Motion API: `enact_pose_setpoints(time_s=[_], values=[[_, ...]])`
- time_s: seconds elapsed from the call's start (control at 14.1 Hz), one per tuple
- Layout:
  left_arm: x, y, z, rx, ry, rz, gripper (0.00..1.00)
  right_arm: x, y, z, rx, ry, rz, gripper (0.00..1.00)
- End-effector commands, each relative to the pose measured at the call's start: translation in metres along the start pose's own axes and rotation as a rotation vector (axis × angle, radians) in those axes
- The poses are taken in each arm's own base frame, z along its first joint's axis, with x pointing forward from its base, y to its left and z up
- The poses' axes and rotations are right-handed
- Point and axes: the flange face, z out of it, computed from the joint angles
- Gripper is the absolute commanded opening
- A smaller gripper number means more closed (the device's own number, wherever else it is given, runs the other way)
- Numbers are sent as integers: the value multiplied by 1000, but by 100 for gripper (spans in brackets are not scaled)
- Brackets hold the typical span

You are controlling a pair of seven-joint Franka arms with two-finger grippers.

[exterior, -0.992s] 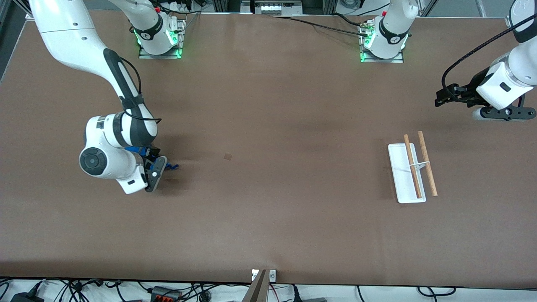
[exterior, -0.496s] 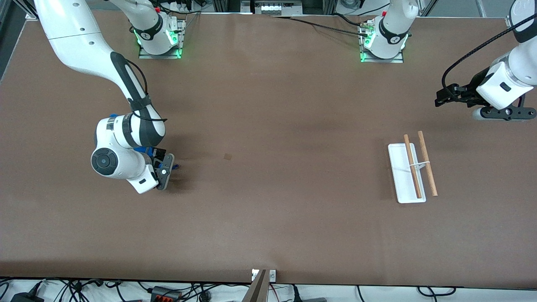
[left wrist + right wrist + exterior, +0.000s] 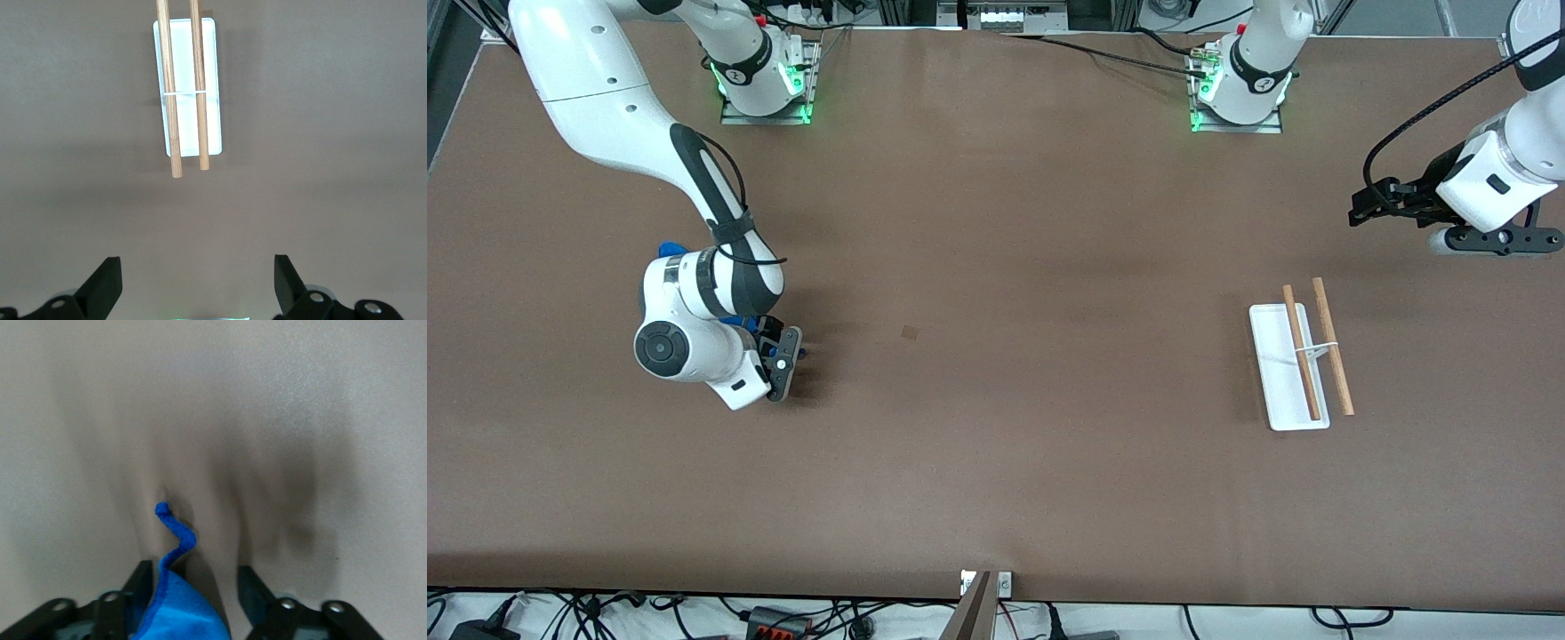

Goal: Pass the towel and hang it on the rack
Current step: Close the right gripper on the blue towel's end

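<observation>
The blue towel (image 3: 735, 321) lies on the table toward the right arm's end, mostly hidden under the right arm; a bit of it shows by the arm's wrist (image 3: 665, 250). In the right wrist view the towel (image 3: 180, 607) sits between the fingers against one finger (image 3: 141, 581), its loop tag (image 3: 172, 527) sticking out over the table. My right gripper (image 3: 772, 342) (image 3: 195, 577) is low over the towel, its fingers apart with a gap beside the cloth. The rack (image 3: 1303, 356) (image 3: 185, 87) stands toward the left arm's end. My left gripper (image 3: 1357, 207) (image 3: 197, 287) is open, empty and waits aloft.
A small dark mark (image 3: 910, 332) is on the brown table (image 3: 1049, 462) near the middle. The arm bases (image 3: 765, 84) stand along the table's edge farthest from the front camera.
My right arm and gripper have shifted toward the table's middle, over the towel. More blue cloth now shows by the arm's wrist. The left arm has not moved.
</observation>
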Motion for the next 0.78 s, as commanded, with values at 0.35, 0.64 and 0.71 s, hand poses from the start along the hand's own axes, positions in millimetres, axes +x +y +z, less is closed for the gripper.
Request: enact_pose_setpoints(time_s=[0.35,0.64,0.71], values=[[3,-1,-8,-15,-5,18,100,1,-7,-21,44,-1,26,0],[4,-1,-7,-14,-8,15,100,20,-25,-84,29,7,33,0],[4,-1,-7,-14,-8,15,100,24,-35,-103,43,4,26,0]])
